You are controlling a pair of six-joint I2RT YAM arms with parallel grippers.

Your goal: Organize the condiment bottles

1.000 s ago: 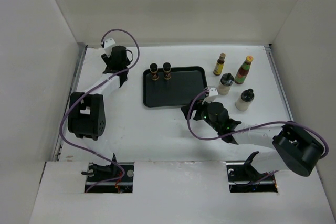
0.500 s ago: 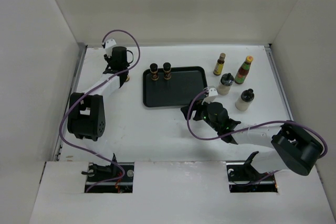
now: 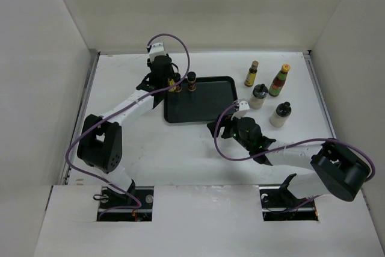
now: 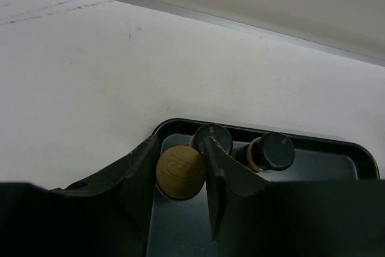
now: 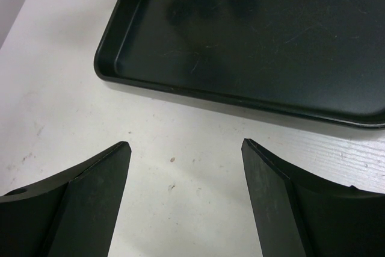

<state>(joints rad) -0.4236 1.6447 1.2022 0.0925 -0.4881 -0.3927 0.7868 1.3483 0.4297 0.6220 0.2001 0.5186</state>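
Left claw (image 4: 180,148) clamped on a tan-capped bottle (image 4: 180,173), upright, long axis vertical, over the tray's (image 4: 319,164) back-left corner. Two dark-capped bottles (image 4: 212,138) stand just to the right of it against the tray's back rim. Right claw (image 5: 185,148) spread and empty above the counter (image 5: 180,127) off the tray's near edge, probably the nearer arm to the four bottles (image 3: 259,96) right of the tray.

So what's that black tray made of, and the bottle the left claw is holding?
The tray looks like plastic, semi-glossy: fine scratches and soft reflections show. Of the bottle only its tan cap shows clearly: likely moulded plastic, matte, with a stamped mark.
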